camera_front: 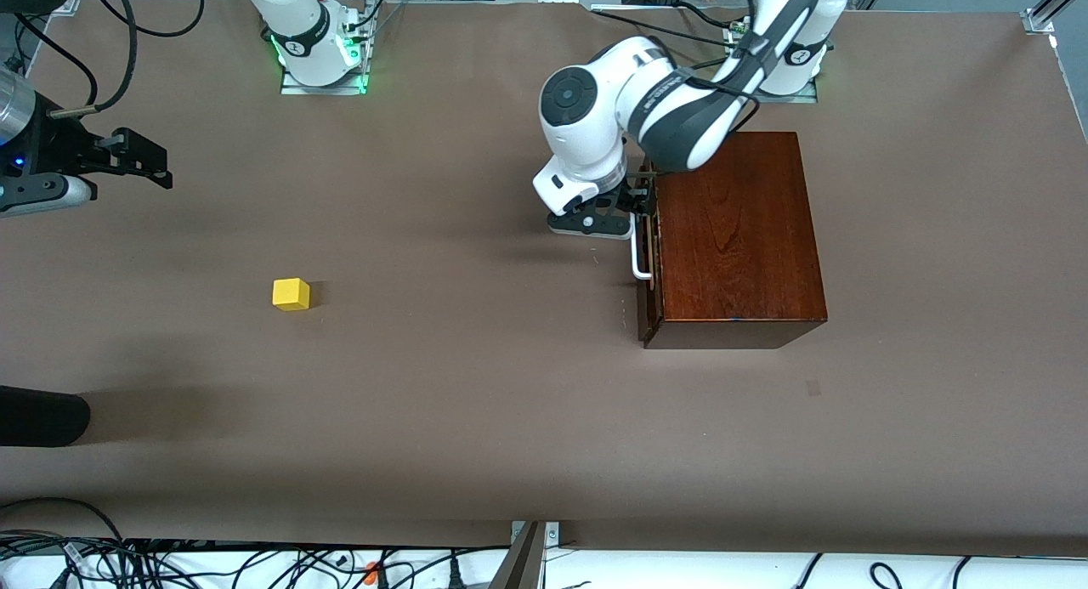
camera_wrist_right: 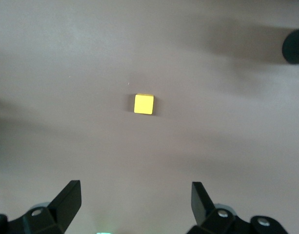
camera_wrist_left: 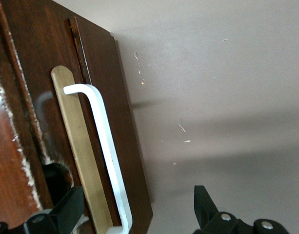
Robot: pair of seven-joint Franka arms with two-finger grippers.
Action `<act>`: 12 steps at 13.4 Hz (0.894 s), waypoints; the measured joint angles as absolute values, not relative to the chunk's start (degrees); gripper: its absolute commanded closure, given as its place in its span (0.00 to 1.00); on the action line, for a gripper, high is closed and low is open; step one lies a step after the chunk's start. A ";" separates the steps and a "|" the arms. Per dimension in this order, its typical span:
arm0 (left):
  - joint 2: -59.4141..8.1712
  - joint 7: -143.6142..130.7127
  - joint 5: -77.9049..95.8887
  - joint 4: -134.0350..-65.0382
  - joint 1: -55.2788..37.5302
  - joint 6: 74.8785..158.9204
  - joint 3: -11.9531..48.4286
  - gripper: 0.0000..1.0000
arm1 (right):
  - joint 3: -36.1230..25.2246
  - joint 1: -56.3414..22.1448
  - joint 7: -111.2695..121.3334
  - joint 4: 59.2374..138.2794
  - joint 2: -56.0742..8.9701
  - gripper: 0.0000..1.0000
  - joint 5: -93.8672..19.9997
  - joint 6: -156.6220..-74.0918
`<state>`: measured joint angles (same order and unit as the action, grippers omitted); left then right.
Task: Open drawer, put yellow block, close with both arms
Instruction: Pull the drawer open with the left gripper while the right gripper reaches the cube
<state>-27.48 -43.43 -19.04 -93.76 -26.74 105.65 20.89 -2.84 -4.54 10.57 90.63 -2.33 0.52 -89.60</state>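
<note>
Brown table point(camera_front: 476, 402); left gripper point(camera_front: 639, 200) half-hidden

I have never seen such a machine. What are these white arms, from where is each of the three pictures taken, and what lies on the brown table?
These are two white jointed robot arms, each ending in a black two-finger pincer. The big picture looks down from a high camera facing them; the two small pictures come from cameras on the arms' wrists.

On the table stand a dark reddish-brown wooden box with a white bar handle on its drawer, and a small yellow cube toward the right arm's end.

The left pincer is at the handle, open around it. The right pincer hangs open above the cube. Nothing is held.
</note>
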 measured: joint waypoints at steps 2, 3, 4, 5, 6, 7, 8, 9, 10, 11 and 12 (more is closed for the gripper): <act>-28.70 -45.19 -22.25 -93.79 -26.84 105.63 20.84 0.00 | -2.90 -4.54 12.12 90.63 -2.53 0.00 0.56 -89.69; -29.31 -46.61 -23.27 -93.82 -26.89 105.63 20.82 0.00 | -2.92 -4.54 12.32 90.63 -2.56 0.00 0.57 -89.70; -29.97 -48.16 -24.18 -93.86 -27.16 105.63 20.83 0.00 | -2.91 -4.55 12.38 90.63 -2.56 0.00 0.57 -89.73; -30.61 -49.78 -25.14 -94.04 -27.60 105.62 20.83 0.00 | -2.89 -4.57 12.44 90.63 -2.64 0.00 0.57 -89.73; -31.12 -51.20 -25.95 -94.25 -28.00 105.62 20.84 0.00 | -2.85 -4.59 12.47 90.64 -3.07 0.00 0.58 -89.73; -31.54 -52.29 -26.27 -94.39 -28.30 105.62 20.84 0.00 | -2.81 -4.60 12.47 90.68 -4.10 0.00 0.64 -89.76; -31.83 -53.42 -26.35 -94.48 -28.53 105.62 20.84 0.00 | -2.78 -4.61 12.47 90.75 -5.87 0.00 0.70 -89.85; -32.10 -54.54 -26.35 -94.51 -28.86 105.62 20.84 0.00 | -2.76 -4.62 12.47 90.77 -8.12 0.00 0.70 -90.35; -32.38 -55.64 -26.35 -94.55 -29.28 105.61 20.85 0.00 | -2.77 -4.61 12.48 90.77 -10.47 0.00 0.70 -91.68; -32.71 -56.49 -26.35 -94.56 -29.68 105.61 20.85 0.00 | -2.77 -4.61 12.51 90.72 -12.56 0.00 0.70 -93.23; -32.98 -57.20 -26.55 -94.59 -29.96 105.53 20.81 0.00 | -2.78 -4.61 12.62 90.67 -14.26 0.00 0.70 -94.42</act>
